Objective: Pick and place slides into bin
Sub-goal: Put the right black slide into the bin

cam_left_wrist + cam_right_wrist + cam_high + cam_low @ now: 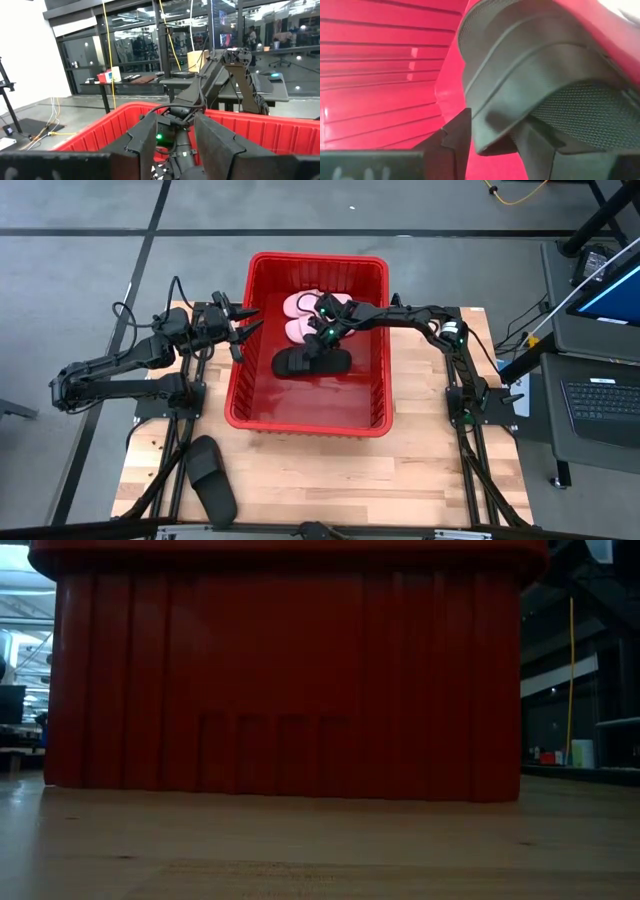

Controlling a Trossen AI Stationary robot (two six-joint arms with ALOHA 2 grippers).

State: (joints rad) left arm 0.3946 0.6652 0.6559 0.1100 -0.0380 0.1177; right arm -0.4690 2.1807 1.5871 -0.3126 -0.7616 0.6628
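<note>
Red bin (238, 385) with two pink slides (300, 317), one black slide (312, 363)

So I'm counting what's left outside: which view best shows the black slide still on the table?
The high view: the black slide on the table lies whole near the front left corner, outside the bin. The low view shows only the bin's wall, the left wrist view its rim, the right wrist view another black slide inside it.

Bin (290, 680): red, ribbed side wall, seen filling most of the frame, set on a pale wooden table (320, 850). 4 small raised panels are shown low on the wall. Dim room is glimpsed at both edges.
</note>
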